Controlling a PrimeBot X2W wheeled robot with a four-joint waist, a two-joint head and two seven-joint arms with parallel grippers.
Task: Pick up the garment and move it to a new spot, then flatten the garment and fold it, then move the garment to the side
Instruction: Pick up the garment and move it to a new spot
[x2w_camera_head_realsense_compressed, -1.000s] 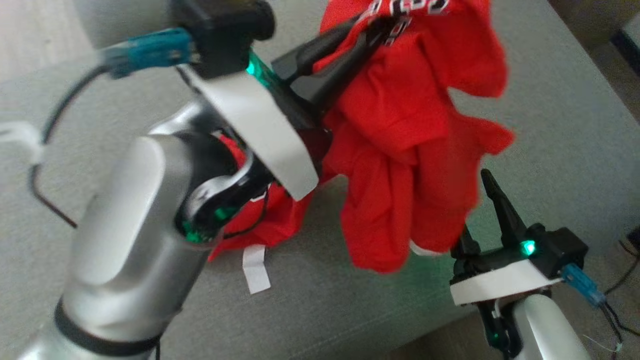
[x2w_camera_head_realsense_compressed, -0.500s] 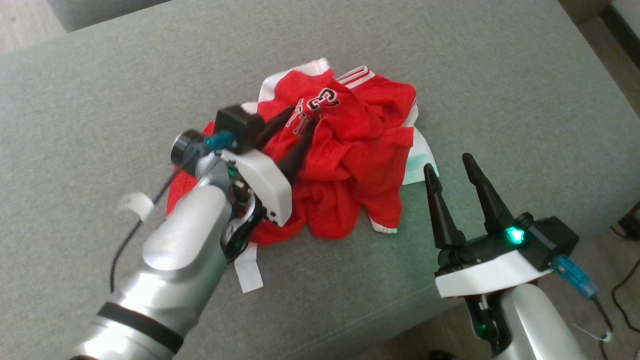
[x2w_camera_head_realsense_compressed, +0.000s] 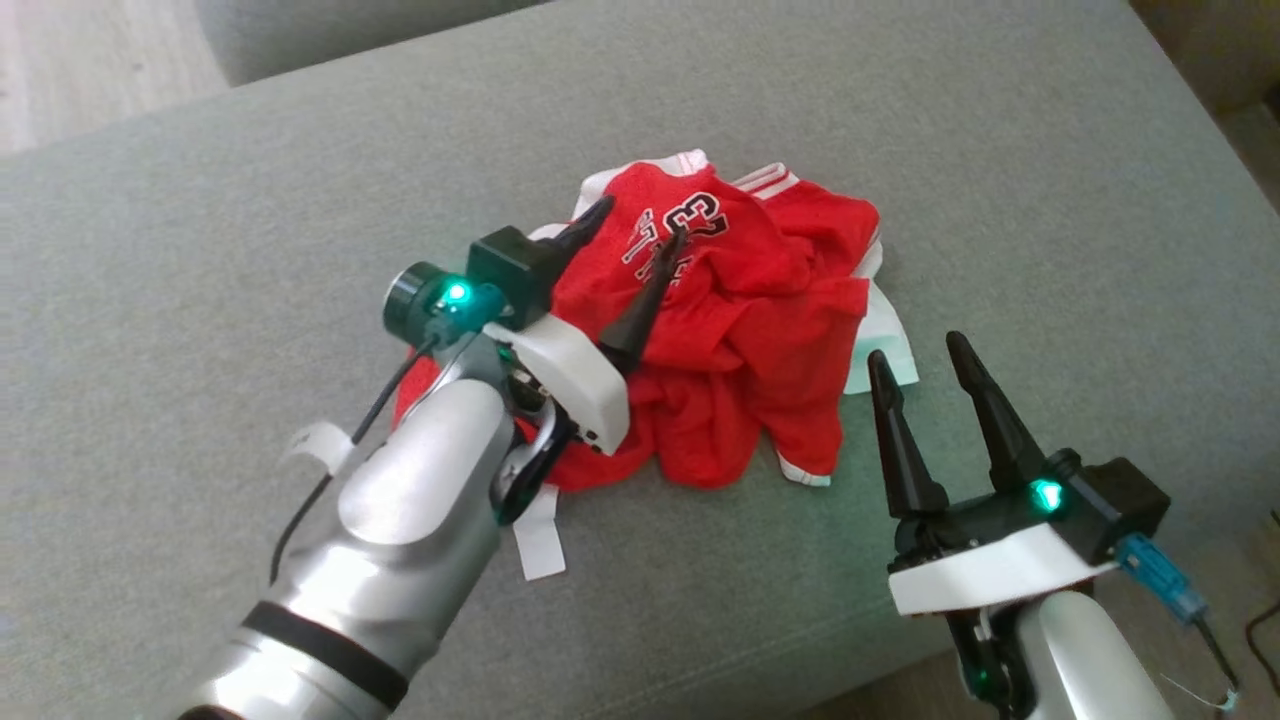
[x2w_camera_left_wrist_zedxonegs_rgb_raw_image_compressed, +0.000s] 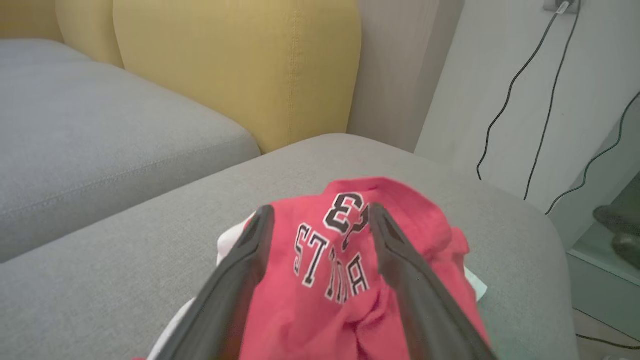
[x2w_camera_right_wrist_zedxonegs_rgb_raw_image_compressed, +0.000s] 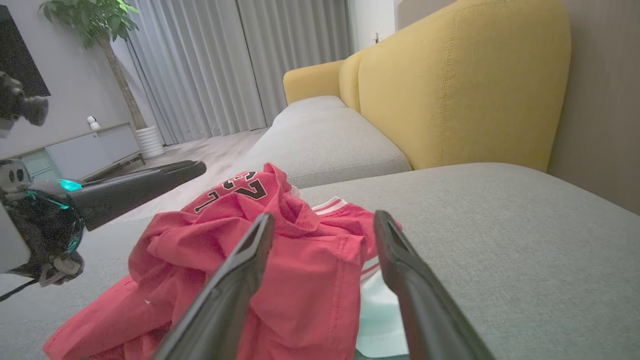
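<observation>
Garment (x2w_camera_head_realsense_compressed: 760, 300) is lying crumpled on the sofa seat (x2w_camera_head_realsense_compressed: 300, 200), left gripper (x2w_camera_head_realsense_compressed: 640, 222) hanging open over its 10 o'clock side, right gripper (x2w_camera_head_realsense_compressed: 916, 350) open at 4 o'clock, so prob. flattening's next, needing edge grabs.

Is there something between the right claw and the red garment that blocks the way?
Nothing visible does. The right claw is open and points at the garment, with only bare cushion between them. The left claw is open over the garment's other side, out of that path.
</observation>
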